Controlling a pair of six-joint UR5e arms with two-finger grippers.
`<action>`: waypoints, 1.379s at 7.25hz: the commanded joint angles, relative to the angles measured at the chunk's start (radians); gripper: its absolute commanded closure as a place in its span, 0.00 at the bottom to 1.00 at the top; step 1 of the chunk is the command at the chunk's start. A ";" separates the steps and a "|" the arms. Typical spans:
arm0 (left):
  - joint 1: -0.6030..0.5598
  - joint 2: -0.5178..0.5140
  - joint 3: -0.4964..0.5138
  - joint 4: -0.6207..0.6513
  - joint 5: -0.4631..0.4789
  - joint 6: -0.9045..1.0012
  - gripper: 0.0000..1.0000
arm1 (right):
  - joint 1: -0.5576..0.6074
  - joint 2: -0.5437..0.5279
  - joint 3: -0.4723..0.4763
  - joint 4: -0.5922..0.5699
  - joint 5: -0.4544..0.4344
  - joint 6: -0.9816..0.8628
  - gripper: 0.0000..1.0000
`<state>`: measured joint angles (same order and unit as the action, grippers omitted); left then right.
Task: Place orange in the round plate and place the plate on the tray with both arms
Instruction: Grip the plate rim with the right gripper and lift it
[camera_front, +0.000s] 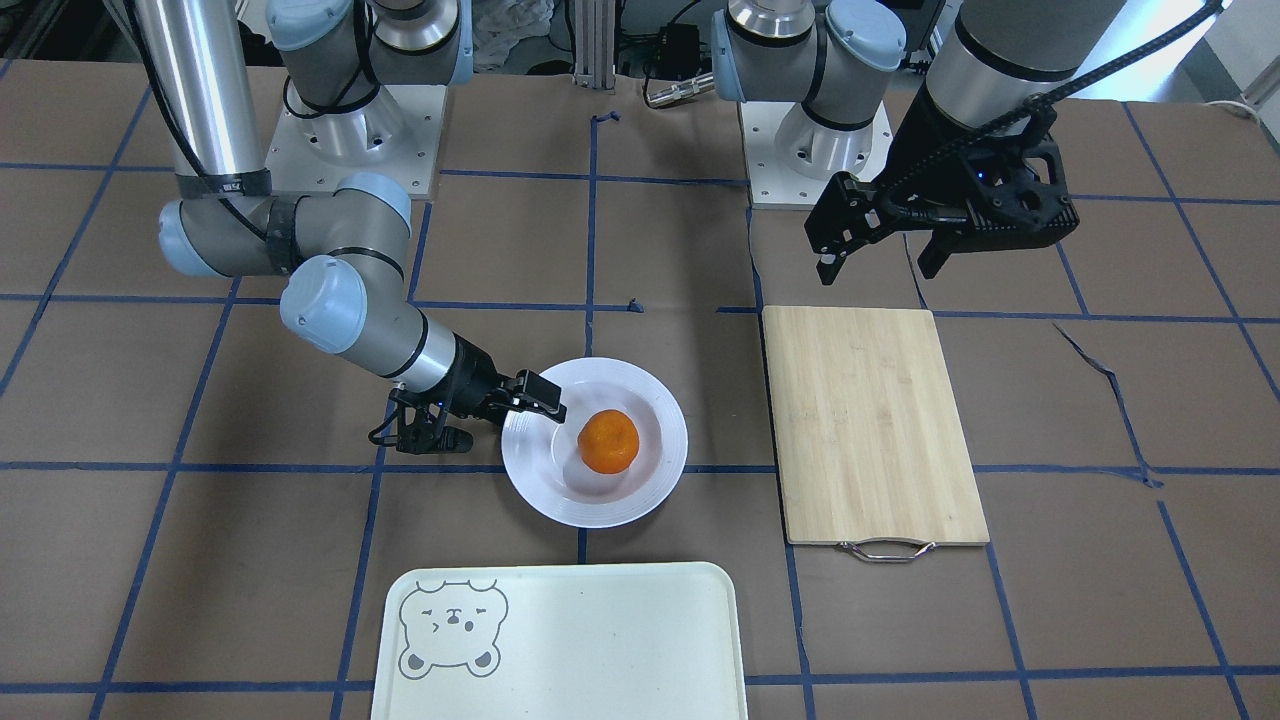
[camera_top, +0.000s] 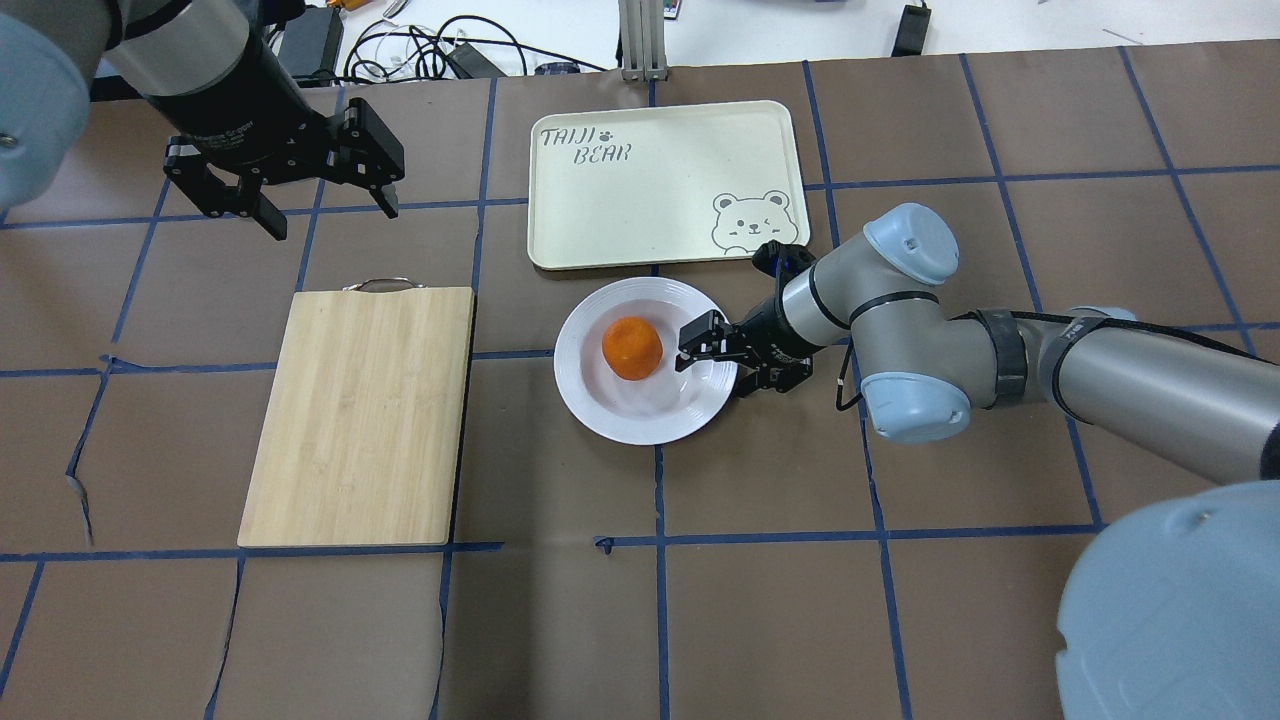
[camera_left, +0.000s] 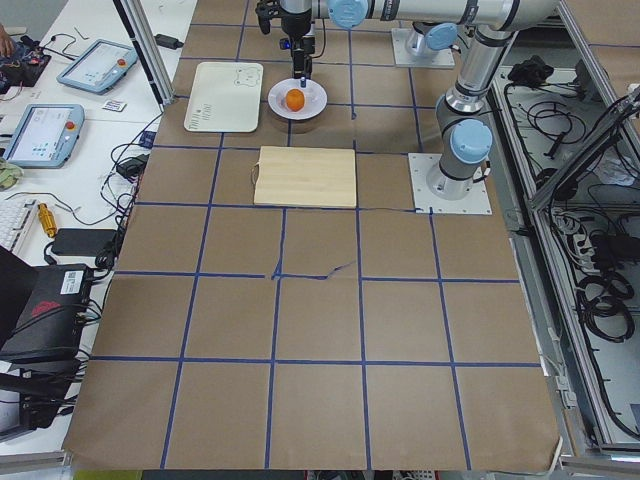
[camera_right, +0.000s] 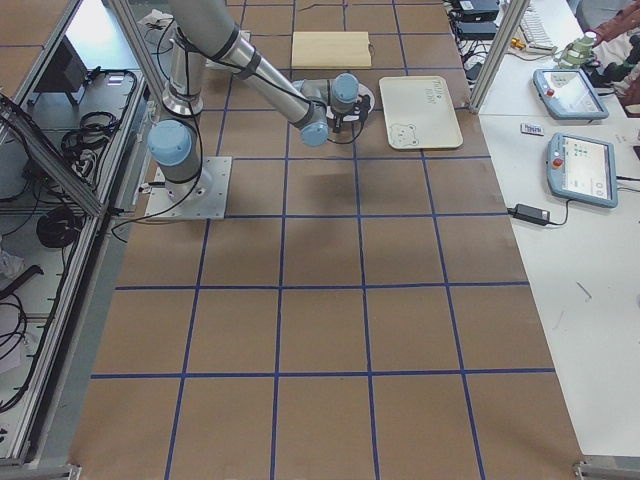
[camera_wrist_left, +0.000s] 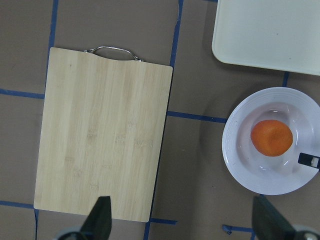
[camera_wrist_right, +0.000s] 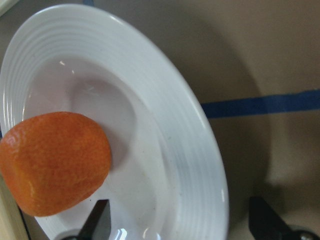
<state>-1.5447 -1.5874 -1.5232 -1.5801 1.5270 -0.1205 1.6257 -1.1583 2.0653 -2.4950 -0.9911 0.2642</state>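
Observation:
The orange (camera_front: 608, 441) (camera_top: 631, 348) (camera_wrist_right: 55, 162) lies in the sunken centre of the round plate (camera_front: 600, 512) (camera_top: 600, 410) (camera_wrist_right: 165, 100), which rests on the table close to the tray (camera_front: 600, 640) (camera_top: 640, 190). My right gripper (camera_front: 505, 418) (camera_top: 720, 360) (camera_wrist_right: 180, 225) is low at the plate's edge and open. One finger is over the plate's inside and the other outside the rim, not clamped. High above the table, my left gripper (camera_front: 880, 255) (camera_top: 300, 195) (camera_wrist_left: 182, 220) hangs open and empty near the bamboo board's handle end.
A bamboo cutting board (camera_front: 870, 420) (camera_top: 360, 410) (camera_wrist_left: 105, 130) with a metal handle lies flat beside the plate, on my left. The tray holds nothing and sits at the table's far edge. Blue tape lines cross the brown table cover.

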 joint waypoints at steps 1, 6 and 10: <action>0.000 0.004 -0.005 -0.001 -0.001 0.002 0.00 | 0.003 0.009 0.001 -0.001 -0.004 0.088 0.18; 0.000 0.006 -0.005 -0.001 0.002 0.001 0.00 | 0.006 0.011 -0.005 -0.008 -0.017 0.079 0.67; 0.000 0.007 -0.005 -0.001 0.009 0.001 0.00 | 0.002 -0.003 -0.020 -0.039 -0.014 0.105 0.77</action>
<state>-1.5447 -1.5805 -1.5279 -1.5815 1.5332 -0.1197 1.6312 -1.1530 2.0547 -2.5145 -1.0071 0.3524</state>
